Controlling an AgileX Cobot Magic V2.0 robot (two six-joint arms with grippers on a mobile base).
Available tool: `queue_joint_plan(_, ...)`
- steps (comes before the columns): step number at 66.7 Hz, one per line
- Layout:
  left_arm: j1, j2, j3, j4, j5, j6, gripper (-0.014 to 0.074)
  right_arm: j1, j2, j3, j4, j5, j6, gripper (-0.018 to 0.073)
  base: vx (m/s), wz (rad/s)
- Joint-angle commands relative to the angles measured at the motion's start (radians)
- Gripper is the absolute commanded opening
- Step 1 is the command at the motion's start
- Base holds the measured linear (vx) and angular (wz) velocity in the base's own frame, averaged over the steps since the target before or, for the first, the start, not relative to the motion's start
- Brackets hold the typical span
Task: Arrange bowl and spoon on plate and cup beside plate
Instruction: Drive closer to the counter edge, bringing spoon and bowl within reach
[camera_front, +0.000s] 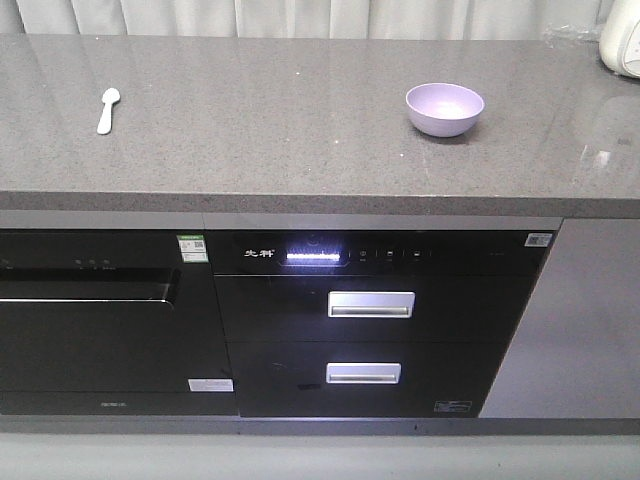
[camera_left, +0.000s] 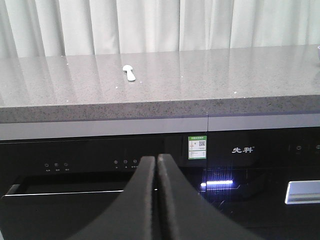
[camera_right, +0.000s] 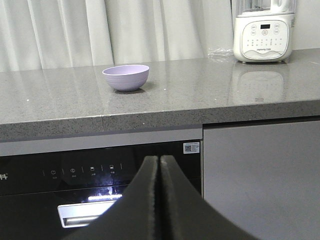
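Small round lavender plastic bowl (camera_front: 444, 108) on grey stone tabletop (camera_front: 290, 150); white plastic spoon (camera_front: 108, 109) well left of it. Probably light, stiff, slick: pinch rim, handle. Clenched, empty: left gripper (camera_left: 156, 167), right gripper (camera_right: 159, 167).

Bare countertop (camera_front: 270, 120) between spoon (camera_front: 107, 109) and bowl (camera_front: 444, 108)

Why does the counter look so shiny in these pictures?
Right wrist view: the blender reflects in the glossy counter; the bowl casts a small shadow. Left wrist view: curtain light streaks the counter. Front view: glare near the right edge.
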Motion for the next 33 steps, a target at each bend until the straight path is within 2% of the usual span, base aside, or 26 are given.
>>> queue_joint_plan(1,-0.001,-0.004,-0.008,-0.001,-0.074,-0.011,-0.0006,-0.007,-0.011,0.005,0.000,-0.070,-0.008,-0.0006,0.10,0.01)
queue_joint_plan(33,-0.001,-0.004,-0.008,-0.001,-0.074,-0.011,-0.0006,-0.007,-0.011,0.005,0.000,-0.070,-0.008,-0.0006,0.09,0.00)
